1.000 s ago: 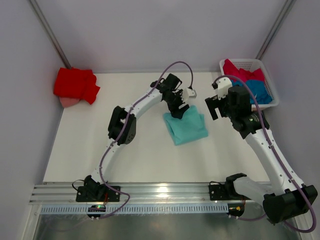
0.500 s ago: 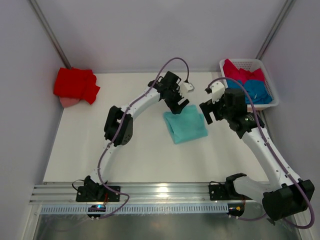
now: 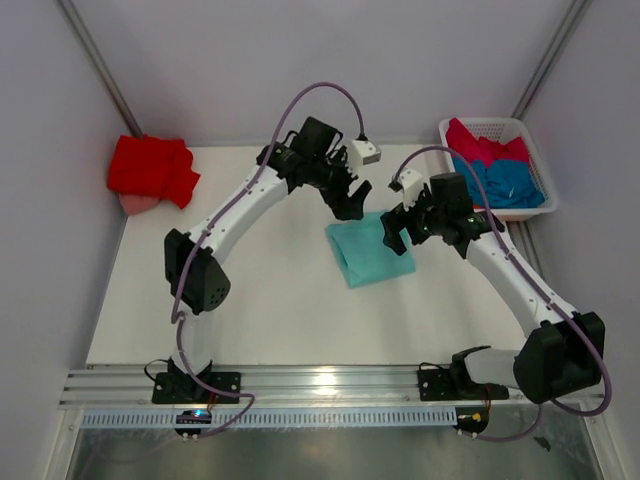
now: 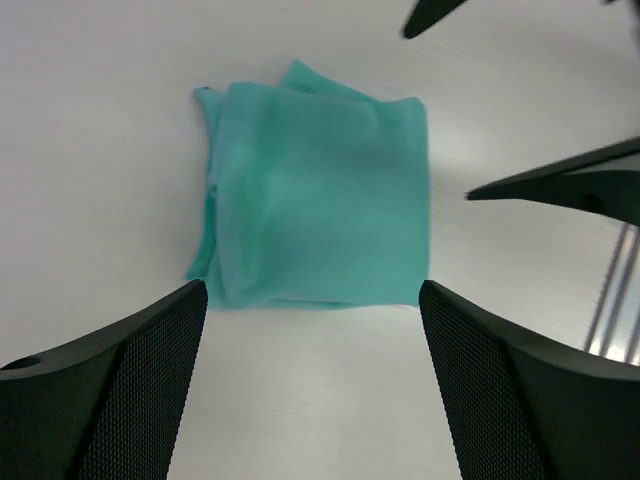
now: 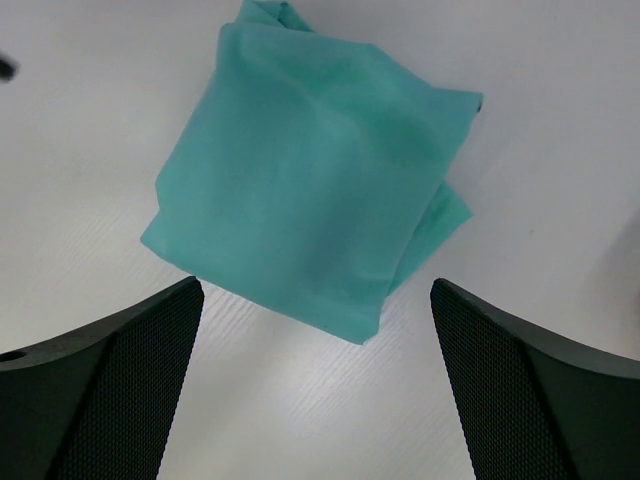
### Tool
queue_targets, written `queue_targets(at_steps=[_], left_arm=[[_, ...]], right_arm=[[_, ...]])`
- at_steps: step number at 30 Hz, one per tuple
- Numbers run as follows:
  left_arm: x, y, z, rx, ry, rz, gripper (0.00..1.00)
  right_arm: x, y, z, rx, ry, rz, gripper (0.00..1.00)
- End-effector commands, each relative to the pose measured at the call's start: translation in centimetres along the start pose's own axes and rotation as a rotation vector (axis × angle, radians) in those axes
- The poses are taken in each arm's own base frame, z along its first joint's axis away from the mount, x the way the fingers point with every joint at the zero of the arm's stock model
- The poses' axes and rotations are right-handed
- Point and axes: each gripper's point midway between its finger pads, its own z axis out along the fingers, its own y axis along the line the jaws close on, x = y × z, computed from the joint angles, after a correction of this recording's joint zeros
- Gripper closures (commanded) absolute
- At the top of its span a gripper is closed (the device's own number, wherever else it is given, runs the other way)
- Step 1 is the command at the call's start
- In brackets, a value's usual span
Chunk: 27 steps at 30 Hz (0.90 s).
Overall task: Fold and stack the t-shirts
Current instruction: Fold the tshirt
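Folded square, the mint-teal t-shirt point(image 3: 370, 253) lies free on the table point(image 3: 250, 300). The left gripper point(image 3: 352, 200) and right gripper point(image 3: 394, 229) hover wide and empty, seemingly ready to lift it for stacking.

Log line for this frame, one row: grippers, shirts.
left gripper: open, empty | right gripper: open, empty | teal shirt: folded, on table | red shirt: far-left corner | basket: pink shirt, blue shirt

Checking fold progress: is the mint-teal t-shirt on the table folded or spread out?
Folded: the mint-teal t-shirt lies as a compact square, layered edges showing.
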Motion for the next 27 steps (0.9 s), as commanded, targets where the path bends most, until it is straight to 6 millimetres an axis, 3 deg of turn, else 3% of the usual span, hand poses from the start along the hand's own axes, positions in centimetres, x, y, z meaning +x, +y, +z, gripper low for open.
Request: queue_targets(at_steps=[1,7,10,17,22,27], left_arm=[[1.7,-5.9,-1.8,0.249,0.049,-0.062,0.12],[5.2,-8.5,-1.8,0.36,0.111,-0.052,0.11],[5.4,-9.1,-2.4,0.374,0.099,-0.037,0.12],[5.1,-8.8,-3.4,0.329,0.098,-0.004,0.11],[6.0,-9.1,-3.4,0.335,0.114,-0.013,0.11],[6.0,-9.3,-3.8,0.335,0.111,-0.014,0.07]], right_arm=[[-1.9,1.3,1.7,-0.124,-0.039,0.017,0.0],[-1.1,-1.0,5.4,-0.046,0.031,0.132,0.01],[-0.9,-1.4,6.7,-0.039,0.052,0.161,0.01],[1.2,-0.3,10.2,-0.148,0.183,0.261,0.01],[1.5,0.4,11.5,-0.198,0.211,0.311,0.01],[3.3,0.6,13.0,-0.211,0.291,0.373,0.0]])
